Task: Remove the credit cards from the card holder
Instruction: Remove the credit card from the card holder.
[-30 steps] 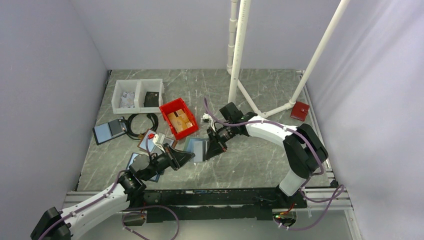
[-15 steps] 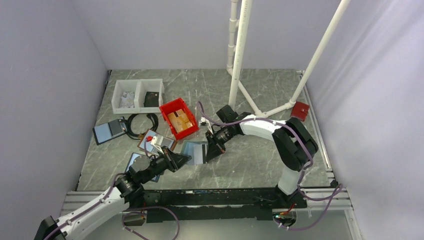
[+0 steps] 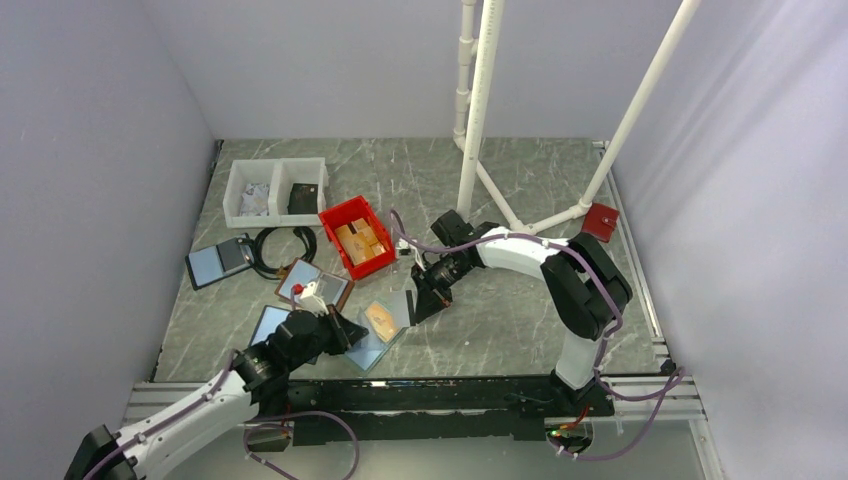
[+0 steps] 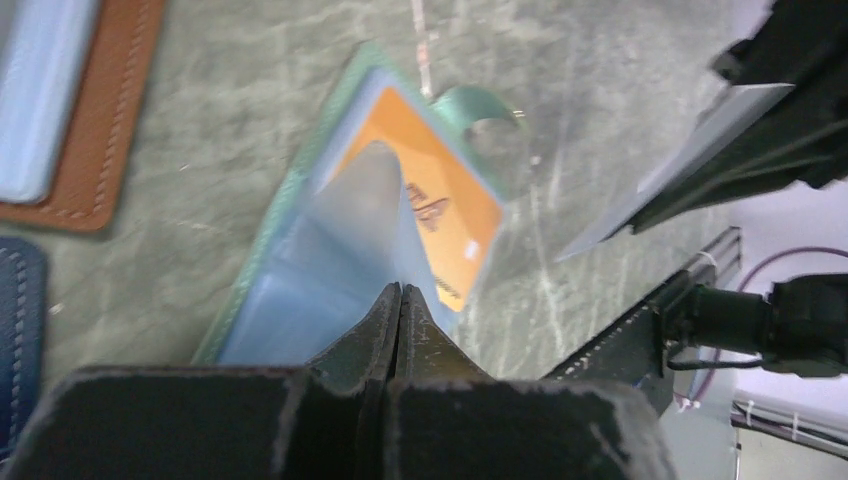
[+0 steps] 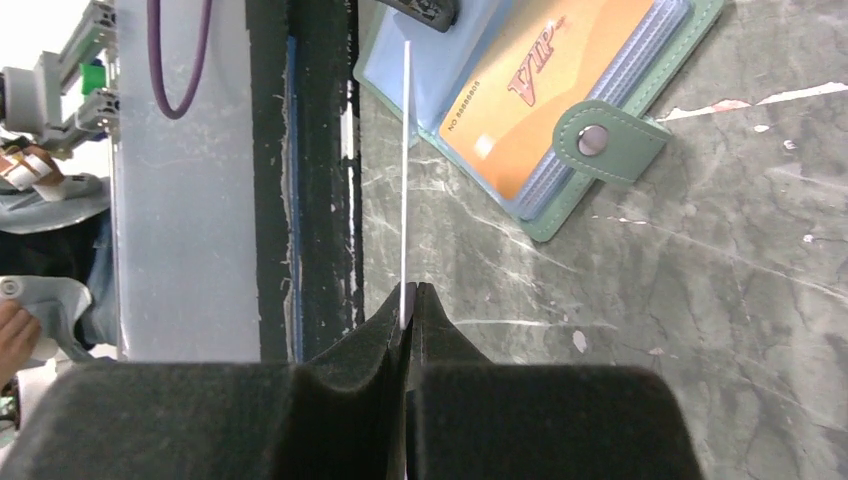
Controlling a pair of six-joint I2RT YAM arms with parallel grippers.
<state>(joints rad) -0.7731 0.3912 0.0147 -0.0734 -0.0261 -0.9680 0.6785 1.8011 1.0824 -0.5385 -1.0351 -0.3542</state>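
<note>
From the overhead camera I see the card holder (image 3: 378, 347) lying opened flat on the marble table (image 3: 500, 330). It is near the front edge, roughly midway between the two arms. Its teal-green border and small snap tab (image 5: 610, 140) show clearly in the right wrist view. An orange card (image 5: 540, 90) printed "VIP" sits in the panel next to that tab.

My left gripper (image 4: 400, 292) is fully closed. Its tips press down on the pale blue clear-pocket panel on the left half of the holder, just beside the orange card. I cannot tell whether any of the plastic is pinched between the fingers.

My right gripper (image 5: 410, 292) is clamped shut on a pale card (image 5: 405, 150), which its own camera sees edge-on as a thin white line. Overhead, that card stands tilted at the holder's right edge and is clear of the pockets. The left wrist view shows the card as a light sliver above the table.

Just left of the holder lie a brown-edged folder (image 3: 313, 283) and, nearer, a navy-edged folder (image 3: 270, 322). Farther back are a red bin (image 3: 357, 240) and a white two-compartment tray (image 3: 275, 190). A coil of black cable (image 3: 285, 250) lies between the tray and the folders.
</note>
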